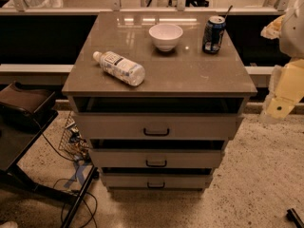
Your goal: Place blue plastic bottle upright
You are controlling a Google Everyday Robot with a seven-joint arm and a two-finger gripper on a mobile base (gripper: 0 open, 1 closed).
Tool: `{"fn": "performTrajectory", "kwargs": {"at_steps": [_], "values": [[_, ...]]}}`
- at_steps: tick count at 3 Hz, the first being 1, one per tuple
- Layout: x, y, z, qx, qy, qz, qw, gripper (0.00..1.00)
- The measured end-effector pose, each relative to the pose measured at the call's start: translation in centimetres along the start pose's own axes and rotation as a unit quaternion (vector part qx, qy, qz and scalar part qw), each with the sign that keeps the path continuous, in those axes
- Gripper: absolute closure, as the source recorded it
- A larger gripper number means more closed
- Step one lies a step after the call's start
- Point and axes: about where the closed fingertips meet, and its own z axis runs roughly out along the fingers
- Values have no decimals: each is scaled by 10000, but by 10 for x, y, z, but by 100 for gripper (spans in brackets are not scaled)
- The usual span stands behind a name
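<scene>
The blue plastic bottle (pixel 119 68) is clear and pale bluish, with a white cap and a white label. It lies on its side on the left part of the brown cabinet top (pixel 190 77), its cap pointing to the far left. My gripper (pixel 279 107) hangs at the right edge of the view, beside the cabinet's right front corner and above the level of its top. It is far from the bottle and holds nothing that I can see.
A white bowl (pixel 165 36) stands at the back middle of the top and a dark blue soda can (pixel 213 34) at the back right. Three drawers (pixel 156 127) below stand slightly pulled out. A dark seat (pixel 23 103) and floor cables (pixel 71 194) are at the left.
</scene>
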Motion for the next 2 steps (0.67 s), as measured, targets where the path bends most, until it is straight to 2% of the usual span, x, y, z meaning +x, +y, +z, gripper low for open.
{"fn": "performTrajectory", "kwargs": {"at_steps": [2], "values": [[-10, -9, -4, 97, 43, -89, 9999, 0]]}}
